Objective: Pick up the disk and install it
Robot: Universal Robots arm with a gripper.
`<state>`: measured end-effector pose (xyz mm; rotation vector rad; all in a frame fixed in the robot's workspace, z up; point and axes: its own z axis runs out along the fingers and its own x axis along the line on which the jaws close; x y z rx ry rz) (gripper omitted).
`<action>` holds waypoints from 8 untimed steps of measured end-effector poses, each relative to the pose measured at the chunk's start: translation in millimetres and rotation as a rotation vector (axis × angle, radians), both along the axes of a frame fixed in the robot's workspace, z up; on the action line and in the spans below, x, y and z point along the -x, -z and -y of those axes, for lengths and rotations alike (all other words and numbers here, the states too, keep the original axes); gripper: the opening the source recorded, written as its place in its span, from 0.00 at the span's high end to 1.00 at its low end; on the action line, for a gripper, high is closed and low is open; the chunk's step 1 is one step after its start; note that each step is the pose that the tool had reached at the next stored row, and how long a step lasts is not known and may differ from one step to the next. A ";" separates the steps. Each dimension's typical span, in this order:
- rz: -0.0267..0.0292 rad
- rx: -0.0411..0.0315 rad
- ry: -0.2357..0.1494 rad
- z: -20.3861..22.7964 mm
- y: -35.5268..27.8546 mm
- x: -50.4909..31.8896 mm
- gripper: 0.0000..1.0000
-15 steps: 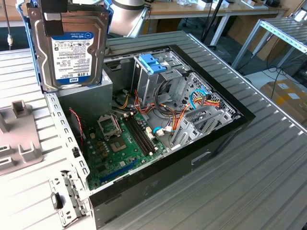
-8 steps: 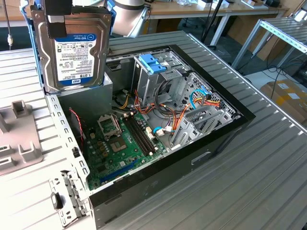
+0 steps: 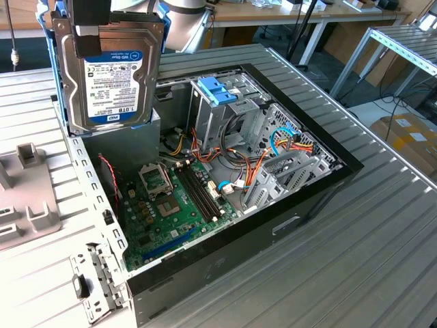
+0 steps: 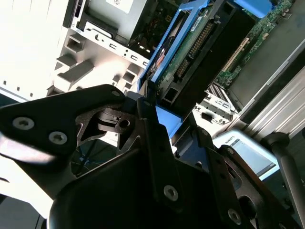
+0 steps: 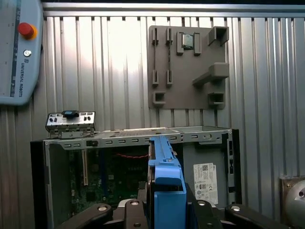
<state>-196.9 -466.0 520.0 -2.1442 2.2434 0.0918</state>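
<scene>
In the exterior view, the matte black fingers (image 3: 87, 41) are clamped on the top edge of the disk (image 3: 113, 82). It hangs upright in the air by the open computer case (image 3: 273, 229), at the case's corner on the exterior view's left. The disk is a flat slab of silver-grey metal with a white and blue printed label on its face and a blue plastic strip down one side. The black-walled case lies on a ribbed metal table (image 3: 362, 266). Inside it are a green circuit board (image 3: 171, 205), coloured wire bundles and a steel cage with light-blue handles (image 3: 218, 92).

In the second wrist view, the screw-studded fingers flank the disk's connector end (image 4: 200, 52), which is framed in blue plastic.

In the first wrist view, the disk shows edge-on (image 5: 164, 176) over the open case. Beyond the case lie a grey moulded plastic plate (image 5: 186, 95) and a pale control pad with a red button (image 5: 16, 57).
</scene>
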 end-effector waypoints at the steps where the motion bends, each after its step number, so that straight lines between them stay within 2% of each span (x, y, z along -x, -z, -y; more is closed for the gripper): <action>1: 0.0000 0.0001 0.000 0.2 0.1 -0.4 0.63; 8: 0.0000 0.0000 0.000 2.2 1.8 -5.5 0.63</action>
